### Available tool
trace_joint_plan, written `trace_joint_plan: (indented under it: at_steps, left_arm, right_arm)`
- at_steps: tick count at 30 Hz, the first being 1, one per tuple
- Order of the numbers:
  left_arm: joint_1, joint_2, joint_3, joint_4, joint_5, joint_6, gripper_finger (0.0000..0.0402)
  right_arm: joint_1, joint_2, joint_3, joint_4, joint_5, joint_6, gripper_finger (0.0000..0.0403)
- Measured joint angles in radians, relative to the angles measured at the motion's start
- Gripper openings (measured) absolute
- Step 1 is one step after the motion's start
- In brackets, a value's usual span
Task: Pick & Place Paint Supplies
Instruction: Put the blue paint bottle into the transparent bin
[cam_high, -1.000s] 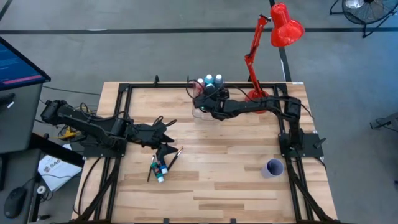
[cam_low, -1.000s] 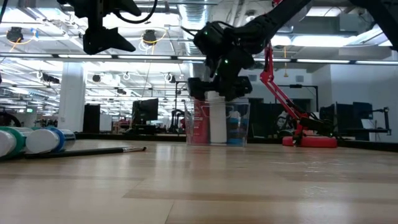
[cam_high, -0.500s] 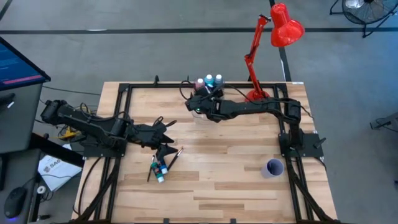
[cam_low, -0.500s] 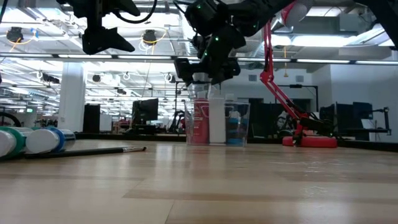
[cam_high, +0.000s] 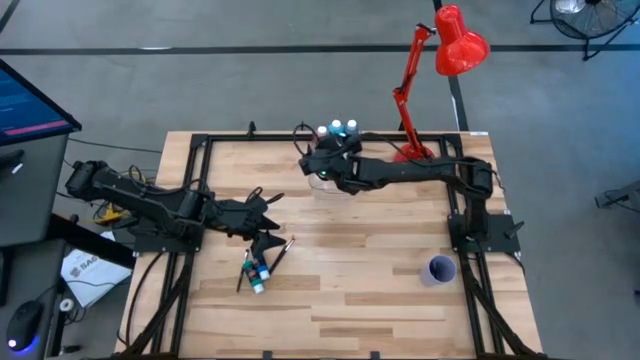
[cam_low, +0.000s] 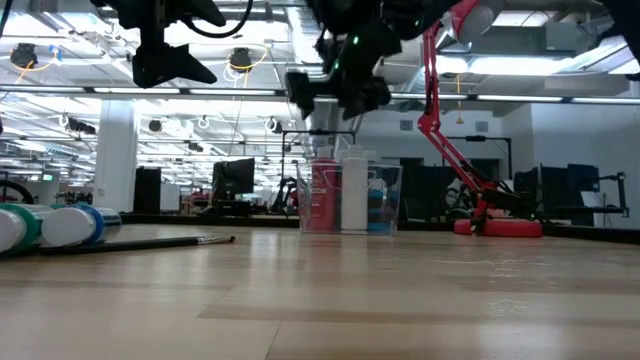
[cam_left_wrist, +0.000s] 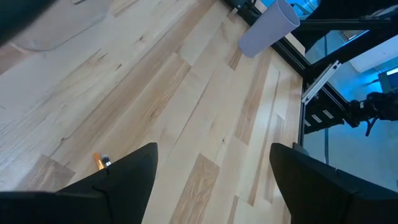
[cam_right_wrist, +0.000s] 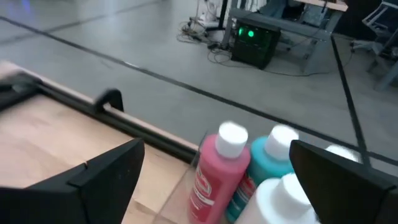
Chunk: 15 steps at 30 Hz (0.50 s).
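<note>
The right gripper (cam_high: 318, 163) hangs in the air over the clear box (cam_low: 347, 197) at the far side of the table (cam_high: 350, 280), its fingers (cam_right_wrist: 106, 174) spread wide with nothing between them, as the right wrist view shows; in the low view it sits above the box rim (cam_low: 335, 80), apart from the bottles. Standing upright inside the box are a pink-red bottle (cam_right_wrist: 214, 171) with a white cap, a blue-green bottle (cam_right_wrist: 264, 158) just beside it, and a white bottle (cam_right_wrist: 280, 199) nearest the wrist camera; from the low view the same three show through the clear wall, red (cam_low: 323, 195), white (cam_low: 353, 192) and blue (cam_low: 377, 200). The left gripper (cam_high: 262, 222) waits over the left half of the table, its fingers (cam_left_wrist: 118, 180) parted and empty, hovering above a small heap of supplies lying flat on the wood: blue-green bottles (cam_high: 257, 275) and thin dark paintbrushes (cam_high: 278, 252) touching or just beside them. The low view shows two of these bottles (cam_low: 70, 225) on their sides at the near left with one brush (cam_low: 140, 242) stretched out next to them. A purple cup (cam_high: 440, 269) stands near the right edge, well apart from everything else, and a red desk lamp (cam_high: 435, 60) rises from the far right corner
</note>
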Motion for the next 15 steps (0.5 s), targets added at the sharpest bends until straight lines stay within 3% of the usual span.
trace_joint_plan:
  at_steps: [5,15]
  left_arm:
    - [0.0,0.0,0.0,0.0,0.0,-0.001,0.0305]
    - [0.0,0.0,0.0,0.0,0.047,-0.017,0.0305]
  right_arm:
    - [0.055,-0.116,0.0,-0.024,-0.021,0.001,0.0394]
    - [0.235,-0.352,0.0,-0.241,-0.234,0.06,0.0394]
